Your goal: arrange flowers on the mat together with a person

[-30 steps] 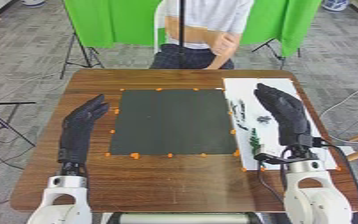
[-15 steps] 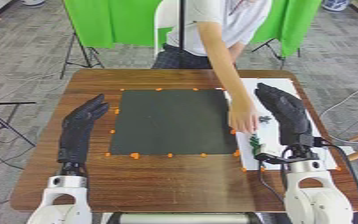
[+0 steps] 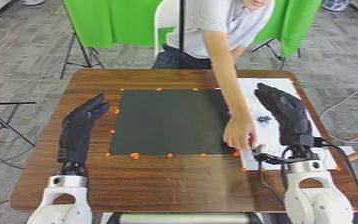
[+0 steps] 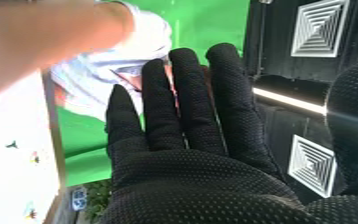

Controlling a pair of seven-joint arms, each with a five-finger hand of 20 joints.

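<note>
My left hand (image 3: 85,120) is over the table's left side, beside the dark mat (image 3: 171,122), open and holding nothing. Over the white sheet (image 3: 262,89) is my right hand (image 3: 286,112), also open. In the right wrist view the right hand (image 4: 189,172) has straight fingers and nothing in its grasp. A person's hand (image 3: 239,131) is down at the mat's right edge, where it meets the sheet; what it may hold is hidden. A small dark flower piece (image 3: 263,119) lies on the sheet between the person's hand and my right hand.
The person's bare arm (image 3: 225,80) stretches over the far edge of the brown table (image 3: 184,182) and along the mat's right side. Orange markers (image 3: 135,155) line the mat. A black cable (image 3: 269,184) runs beside my right arm.
The person has leaned in and reached across the table to the sheet's near left part, then moved slightly nearer my side; the green sprig there is now hidden. Both my hands have stayed still.
</note>
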